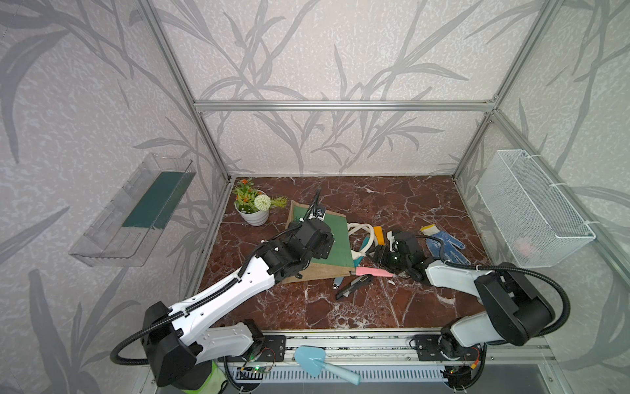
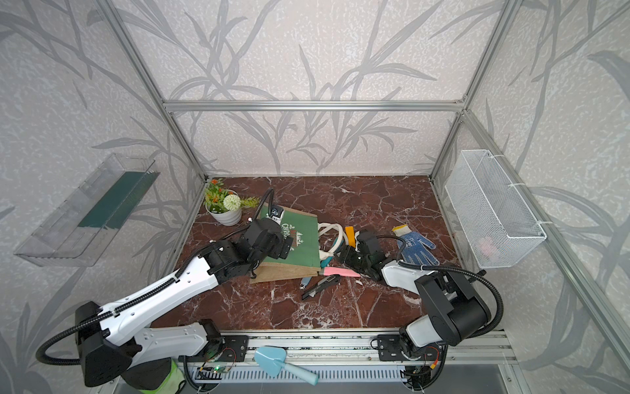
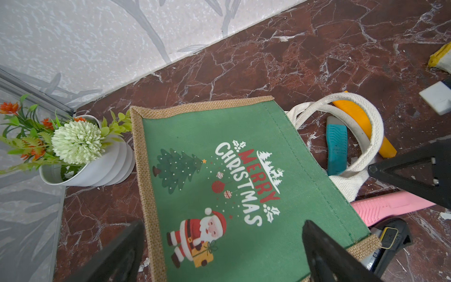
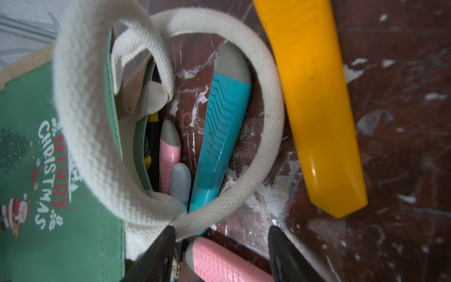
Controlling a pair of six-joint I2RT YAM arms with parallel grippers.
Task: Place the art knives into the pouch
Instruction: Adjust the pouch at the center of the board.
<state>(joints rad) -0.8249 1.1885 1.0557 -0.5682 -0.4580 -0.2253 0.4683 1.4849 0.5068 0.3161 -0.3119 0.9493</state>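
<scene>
1. Right fingers (image 4: 156, 258), lower frame, straddle the pink art knife (image 4: 219, 263); grip cannot be told.
2. It lies on the surface (image 4: 390, 146) beside the pouch (image 4: 73, 244) mouth.
3. Left fingers (image 3: 341, 256) gape above the pouch, likely to steady it.
</scene>
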